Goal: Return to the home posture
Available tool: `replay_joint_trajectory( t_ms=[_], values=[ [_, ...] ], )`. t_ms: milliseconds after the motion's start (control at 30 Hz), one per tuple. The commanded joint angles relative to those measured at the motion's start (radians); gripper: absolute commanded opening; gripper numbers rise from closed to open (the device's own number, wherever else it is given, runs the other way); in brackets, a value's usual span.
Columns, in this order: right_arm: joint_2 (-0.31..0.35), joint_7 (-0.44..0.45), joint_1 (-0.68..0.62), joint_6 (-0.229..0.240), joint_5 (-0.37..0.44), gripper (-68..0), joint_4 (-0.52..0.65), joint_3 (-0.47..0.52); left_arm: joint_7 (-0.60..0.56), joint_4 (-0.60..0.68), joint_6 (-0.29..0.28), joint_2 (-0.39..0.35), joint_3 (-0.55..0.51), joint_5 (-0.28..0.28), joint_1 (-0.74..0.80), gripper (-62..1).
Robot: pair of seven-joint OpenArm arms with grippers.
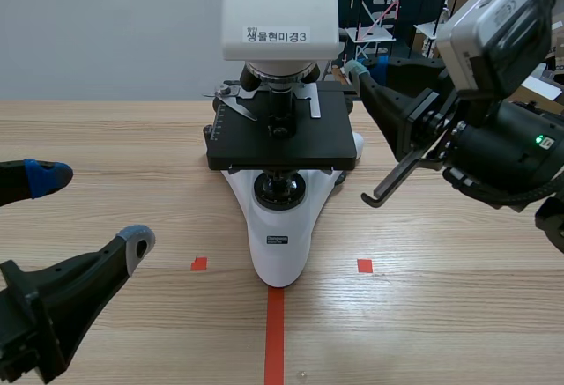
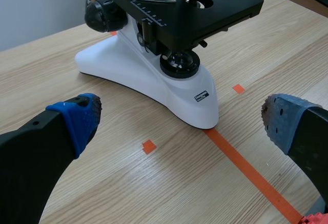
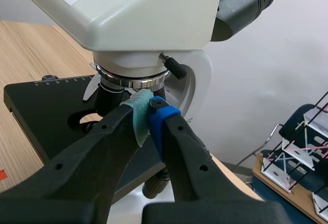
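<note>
The microscope (image 1: 280, 138) stands mid-table (image 1: 441, 314), its base on the tape line (image 1: 275, 332). The left gripper (image 1: 92, 211) sits low at 8 o'clock from the base, well apart from it, fingers spread and holding nothing. That looks like a rest pose, or close to one. The right gripper (image 1: 357, 70) hangs raised at 2 o'clock from the stage (image 1: 282, 151), with its pads pressed together on nothing. Its tips are close beside the objectives under the head; whether they touch cannot be told. Being tucked in so near, this arm probably has the larger move left. It should back out toward 3 o'clock first, so that it does not knock the stage or head.
</note>
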Motion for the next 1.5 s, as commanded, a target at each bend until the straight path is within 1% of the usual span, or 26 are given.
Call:
replay_joint_trajectory(
  t_ms=[0, 300, 467, 633, 767, 900, 967, 1100, 1200, 1300, 1333, 1467],
  values=[
    [0.0, 0.011, 0.016, -0.003, 0.012, -66.7, 0.003, 0.009, -0.017, 0.016, -0.002, 0.002, 0.003, -0.01, 0.002, 1.4],
    [0.006, 0.02, -0.006, -0.003, 0.013, -66.6, 0.011, 0.014, -0.017, 0.016, -0.002, 0.002, 0.003, -0.01, 0.002, 1.4],
    [0.031, 0.027, -0.065, -0.003, 0.013, -66.6, 0.071, 0.04, -0.017, 0.016, -0.002, 0.002, 0.003, -0.01, 0.002, 1.4],
    [0.071, 0.027, -0.158, -0.004, 0.013, -65.7, 0.137, 0.064, -0.017, 0.016, -0.002, 0.002, 0.003, -0.01, 0.002, 1.4],
    [0.1, 0.028, -0.265, -0.004, 0.013, -57.6, 0.18, 0.105, -0.017, 0.016, -0.002, 0.002, 0.003, -0.01, 0.002, 1.4],
    [0.122, 0.034, -0.39, -0.004, 0.043, -48.5, 0.215, 0.154, -0.017, 0.016, -0.002, 0.002, 0.003, -0.01, 0.002, 1.4],
    [0.128, 0.034, -0.454, -0.004, 0.061, -41.4, 0.229, 0.183, -0.017, 0.016, -0.002, 0.002, 0.003, -0.01, 0.002, 1.4],
    [0.136, 0.035, -0.573, -0.004, 0.1, -22.9, 0.253, 0.242, -0.017, 0.016, -0.002, 0.002, 0.003, -0.01, 0.002, 1.4],
    [0.136, 0.037, -0.642, -0.004, 0.127, -10.6, 0.257, 0.275, -0.017, 0.016, -0.002, 0.002, 0.003, -0.01, 0.002, 1.4],
    [0.136, 0.037, -0.7, -0.004, 0.143, -1.1, 0.257, 0.298, -0.017, 0.016, -0.002, 0.002, 0.003, -0.01, 0.002, 1.4],
    [0.136, 0.038, -0.721, -0.004, 0.151, 0.4, 0.257, 0.304, -0.017, 0.016, -0.002, 0.002, 0.003, -0.01, 0.002, 1.4],
    [0.136, 0.064, -0.791, -0.004, 0.182, 0.4, 0.257, 0.336, -0.017, 0.016, -0.002, 0.002, 0.003, -0.01, 0.002, 1.4]
  ],
)
